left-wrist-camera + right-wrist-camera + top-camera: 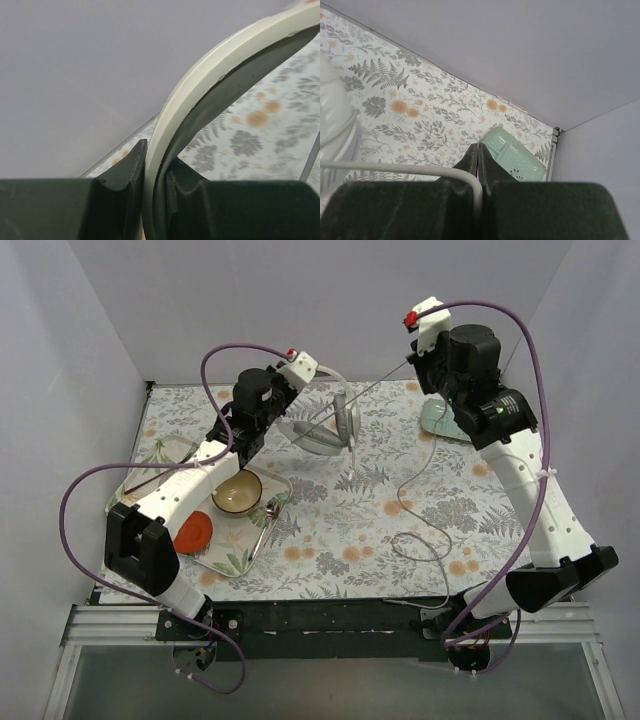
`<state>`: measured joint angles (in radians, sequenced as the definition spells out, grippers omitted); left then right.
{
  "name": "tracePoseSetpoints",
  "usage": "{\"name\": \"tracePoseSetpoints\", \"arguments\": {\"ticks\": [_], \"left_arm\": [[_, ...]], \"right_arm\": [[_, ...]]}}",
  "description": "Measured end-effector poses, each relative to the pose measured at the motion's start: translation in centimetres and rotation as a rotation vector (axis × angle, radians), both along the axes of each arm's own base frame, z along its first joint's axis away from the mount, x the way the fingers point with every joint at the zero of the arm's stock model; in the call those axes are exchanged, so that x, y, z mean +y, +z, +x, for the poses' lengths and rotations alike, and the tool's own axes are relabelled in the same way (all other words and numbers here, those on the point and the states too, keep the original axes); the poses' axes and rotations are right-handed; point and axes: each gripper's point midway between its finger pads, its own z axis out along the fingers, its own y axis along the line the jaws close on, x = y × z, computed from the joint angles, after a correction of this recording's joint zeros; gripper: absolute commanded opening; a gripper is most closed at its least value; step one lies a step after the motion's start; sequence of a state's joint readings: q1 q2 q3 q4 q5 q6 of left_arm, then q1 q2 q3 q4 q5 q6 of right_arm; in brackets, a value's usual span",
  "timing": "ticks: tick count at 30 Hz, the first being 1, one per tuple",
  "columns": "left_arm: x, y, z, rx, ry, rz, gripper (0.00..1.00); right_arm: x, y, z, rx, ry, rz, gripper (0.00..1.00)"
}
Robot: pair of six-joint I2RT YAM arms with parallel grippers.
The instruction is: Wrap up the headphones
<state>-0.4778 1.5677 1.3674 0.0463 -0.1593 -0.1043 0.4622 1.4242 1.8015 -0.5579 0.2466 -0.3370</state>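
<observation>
Grey cable or white headband, which have you got hold of? (operator)

Both. My left end effector (152,165) is clamped on the headband (210,70), one finger on each face of it. My right end effector (478,155) is pinched fully together on the cable (395,167). (me)

Where are the headphones (332,428) from your right side? (operator)

To its left and nearer my bases, over the far middle of the surface (330,520). I cannot tell whether the earcups rest on it. The cable runs taut on a diagonal from my right end effector, up by the far right corner above the green case (512,155), down to them. The slack loops lie on the near right, closer to my right arm. (me)

So what does the wrap turn on? (operator)

That line, I'd judge. My left only has to hold while my right carries the cable across and around the headphones. (me)
</observation>
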Motion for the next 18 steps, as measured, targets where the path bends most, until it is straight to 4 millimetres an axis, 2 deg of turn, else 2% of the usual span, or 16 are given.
{"name": "tracePoseSetpoints", "arguments": {"ticks": [2,4,6,8,11,14,18], "left_arm": [[-2.1,-1.0,-1.5,0.055,-0.074,0.000,0.00],[-3.7,-2.3,-3.1,0.138,-0.141,-0.012,0.00],[-4.5,-3.2,-4.3,0.229,-0.191,-0.029,0.00],[-5.0,-3.2,-5.3,0.299,-0.226,-0.068,0.00],[-5.6,-2.3,-6.8,0.388,-0.274,-0.138,0.00],[-6.2,-0.7,-8.5,0.462,-0.323,-0.205,0.00],[-6.8,2.8,-10.8,0.541,-0.371,-0.318,0.00]], "right_arm": [[-1.1,-0.7,1.3,0.019,-0.004,0.007,0.01],[-1.4,-1.7,2.7,0.051,0.024,0.022,0.01],[-1.4,-3.4,3.9,0.099,0.052,0.048,0.01],[-1.4,-5.1,4.9,0.152,0.083,0.088,0.01],[-1.5,-7.4,5.4,0.207,0.134,0.162,0.01],[-0.6,-9.0,5.6,0.221,0.206,0.227,0.01],[1.8,-9.7,5.5,0.199,0.344,0.315,0.12]]}}
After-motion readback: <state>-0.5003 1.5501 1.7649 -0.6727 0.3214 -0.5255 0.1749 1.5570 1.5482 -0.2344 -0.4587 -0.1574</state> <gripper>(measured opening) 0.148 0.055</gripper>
